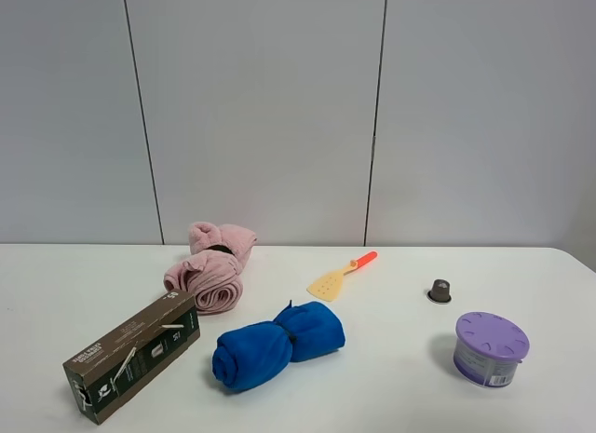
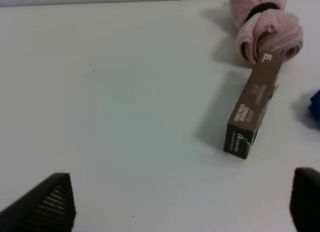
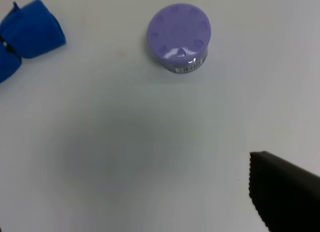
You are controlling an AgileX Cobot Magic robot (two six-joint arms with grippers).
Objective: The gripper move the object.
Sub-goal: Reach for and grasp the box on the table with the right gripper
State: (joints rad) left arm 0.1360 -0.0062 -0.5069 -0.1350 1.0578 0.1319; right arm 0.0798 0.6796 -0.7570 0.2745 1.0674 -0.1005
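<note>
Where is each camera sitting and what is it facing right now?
Exterior high: mounted high in front, facing table and wall; shows no arm.
Left wrist: above the table, facing box and pink towel; both left fingers show, spread.
Right wrist: looking down on tub and blue towel; one right finger shows.
Shared: the high view holds all four things; both wrist views catch the blue towel.

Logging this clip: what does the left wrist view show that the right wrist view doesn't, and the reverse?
Only the left wrist view: the cardboard box lying flat, its far end close to the pink towel roll, and the left gripper, jaws wide apart, holding nothing. Only the right wrist view: the purple tub, lid on, and one right gripper finger. Both: the white table and the blue towel, just a sliver in the left wrist view.
</note>
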